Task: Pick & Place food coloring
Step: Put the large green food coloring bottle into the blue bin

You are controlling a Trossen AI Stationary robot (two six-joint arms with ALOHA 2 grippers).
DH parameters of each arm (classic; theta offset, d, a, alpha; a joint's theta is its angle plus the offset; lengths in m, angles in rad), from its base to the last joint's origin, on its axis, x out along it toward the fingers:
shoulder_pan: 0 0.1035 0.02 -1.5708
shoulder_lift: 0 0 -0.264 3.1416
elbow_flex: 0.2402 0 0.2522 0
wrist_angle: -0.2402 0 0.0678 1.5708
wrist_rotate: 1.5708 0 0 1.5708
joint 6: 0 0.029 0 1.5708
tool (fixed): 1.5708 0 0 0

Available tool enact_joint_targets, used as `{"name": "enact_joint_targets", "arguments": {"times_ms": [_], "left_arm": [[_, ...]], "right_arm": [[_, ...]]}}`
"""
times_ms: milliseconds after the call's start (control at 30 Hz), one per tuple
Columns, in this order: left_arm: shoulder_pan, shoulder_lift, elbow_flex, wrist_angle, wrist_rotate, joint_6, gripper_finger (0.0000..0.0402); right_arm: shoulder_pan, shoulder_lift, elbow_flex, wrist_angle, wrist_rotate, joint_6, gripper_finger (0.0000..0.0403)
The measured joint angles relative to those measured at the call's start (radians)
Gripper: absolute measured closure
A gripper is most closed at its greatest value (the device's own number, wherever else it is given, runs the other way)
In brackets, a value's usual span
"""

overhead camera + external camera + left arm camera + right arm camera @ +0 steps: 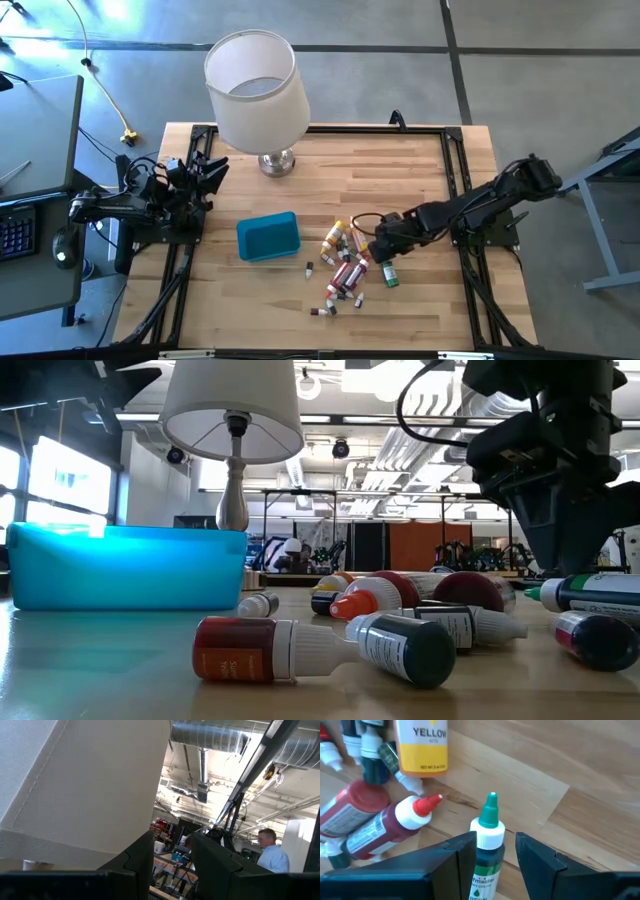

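Several tiny food coloring bottles (345, 265) lie scattered on the wooden table, right of the middle; they also show in the low view (380, 630). My right gripper (383, 248) is open and low over the pile's right side. Its fingers stand on either side of a green-capped bottle (487, 845), which lies on its side on the table (590, 592). Beside it lie a yellow bottle (422, 745) and red ones (380, 825). My left gripper (205, 170) waits open at the table's left edge, pointing up at the lamp shade (75, 785). My right gripper's fingers come slanting down from the table's right side, one on each side of the green bottle's white collar (489, 834), along its length. A gap shows at one finger (532, 855). I cannot tell whether the other finger touches the bottle, which lies on the table.
A blue rectangular tray (268, 236) stands left of the pile, open side up. A lamp with a white shade (258, 90) and a metal base (277, 162) stands at the far middle. A person shows in the room behind (272, 852).
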Motion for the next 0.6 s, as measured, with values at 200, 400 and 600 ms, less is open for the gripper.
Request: {"name": "enact_joint_targets", "arguments": {"times_ms": [200, 400, 600], "left_arm": [[0.0, 0.0, 0.0, 0.0, 0.0, 0.0, 0.0273], [0.0, 0.0, 0.0, -0.001, -0.001, 0.0, 0.0273], [0.0, 0.0, 0.0, -0.001, -0.001, 0.0, 0.0273]], "right_arm": [[-0.001, 0.052, 0.0, 0.047, -0.023, -0.018, 0.0273], [0.0, 0.09, 0.001, 0.076, -0.039, -0.022, 0.0273], [0.0, 0.115, 0.002, 0.05, -0.087, -0.023, 0.0273]]}}
